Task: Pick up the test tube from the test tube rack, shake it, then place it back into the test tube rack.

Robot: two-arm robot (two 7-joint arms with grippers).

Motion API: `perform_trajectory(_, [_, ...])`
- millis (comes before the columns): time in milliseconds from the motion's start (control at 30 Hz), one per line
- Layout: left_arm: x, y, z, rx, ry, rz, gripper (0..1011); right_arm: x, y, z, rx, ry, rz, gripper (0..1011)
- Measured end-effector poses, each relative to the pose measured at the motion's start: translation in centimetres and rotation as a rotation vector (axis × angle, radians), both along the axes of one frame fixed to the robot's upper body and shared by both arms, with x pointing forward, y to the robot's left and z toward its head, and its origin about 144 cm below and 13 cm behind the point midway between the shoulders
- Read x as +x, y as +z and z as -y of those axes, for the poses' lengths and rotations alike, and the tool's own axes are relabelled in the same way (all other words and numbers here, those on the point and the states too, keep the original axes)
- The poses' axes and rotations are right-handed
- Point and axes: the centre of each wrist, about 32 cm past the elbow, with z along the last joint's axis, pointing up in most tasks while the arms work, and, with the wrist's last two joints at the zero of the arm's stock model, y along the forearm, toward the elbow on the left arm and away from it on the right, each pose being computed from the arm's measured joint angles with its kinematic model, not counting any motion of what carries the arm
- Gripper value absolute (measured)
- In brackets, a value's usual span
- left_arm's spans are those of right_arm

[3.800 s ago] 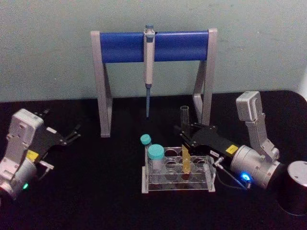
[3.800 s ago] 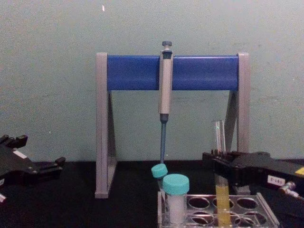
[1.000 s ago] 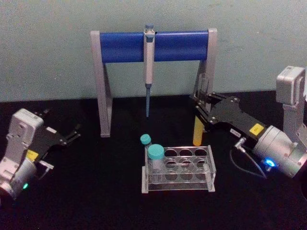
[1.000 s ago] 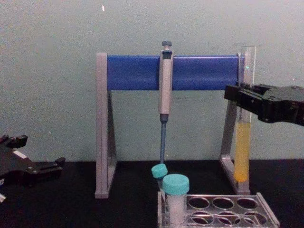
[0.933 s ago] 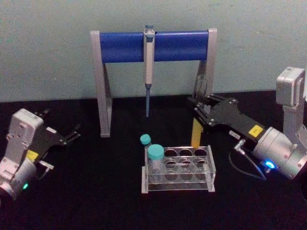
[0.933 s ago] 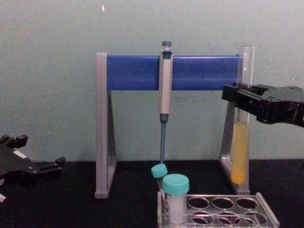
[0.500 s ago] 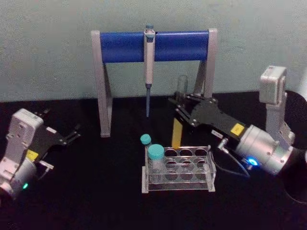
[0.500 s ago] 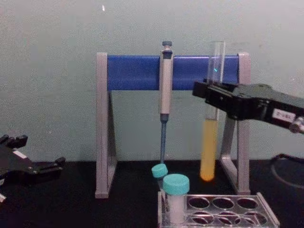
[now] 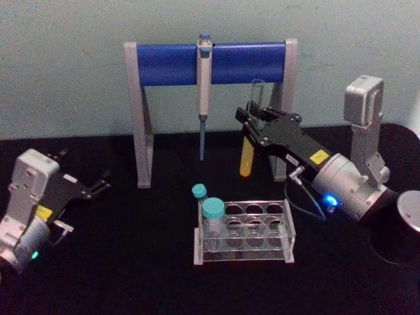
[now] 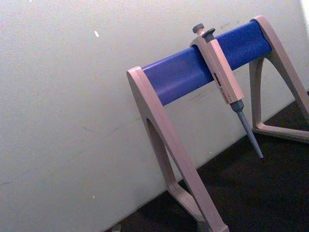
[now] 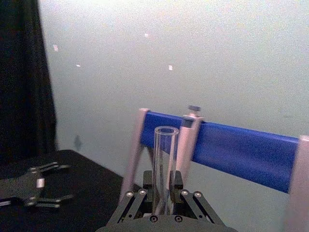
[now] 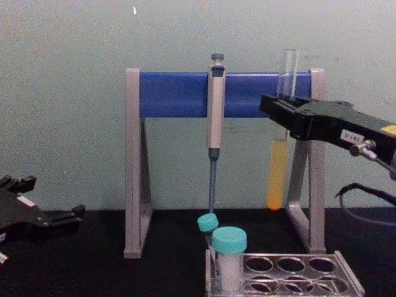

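Up and a little to the right is where the tube [image 12: 276, 173] has gone in the last half second, after swinging left from beside the stand [image 9: 210, 62] a moment before that. This back-and-forth suggests the shake is under way, not finished. The right gripper [image 9: 252, 126] is pinching the tube just above its yellow liquid, with the open mouth standing clear above the jaws in the right wrist view. It hangs nearly upright, its lower end tipped slightly to the left in the head view, well above the rack [image 9: 244, 257] and behind it, in front of the stand's right leg. Being uncapped, it could slop if the swings sharpen. No hole in the rack holds it, so the return is not yet done. The left gripper [image 11: 67, 181] sits parked far left, fingers spread and empty.
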Motion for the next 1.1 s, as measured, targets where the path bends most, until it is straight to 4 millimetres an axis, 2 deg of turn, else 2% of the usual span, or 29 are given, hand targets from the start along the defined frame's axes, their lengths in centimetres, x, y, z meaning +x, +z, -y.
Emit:
perform_trajectory(500, [0.0,0.0,0.0,0.0,0.0,0.0,1010,-0.8,-0.1,1.4,-0.011,-0.083,-0.01,230])
perform_trajectory(733, [0.0,0.0,0.0,0.0,0.0,0.0,1010,-2.5,0.3,2.3,-0.046,-0.083,-0.023,232])
perform_trajectory(1100, [0.0,0.0,0.0,0.0,0.0,0.0,1010,-5.0,0.6,2.5,-0.083,-0.009,-0.068,232])
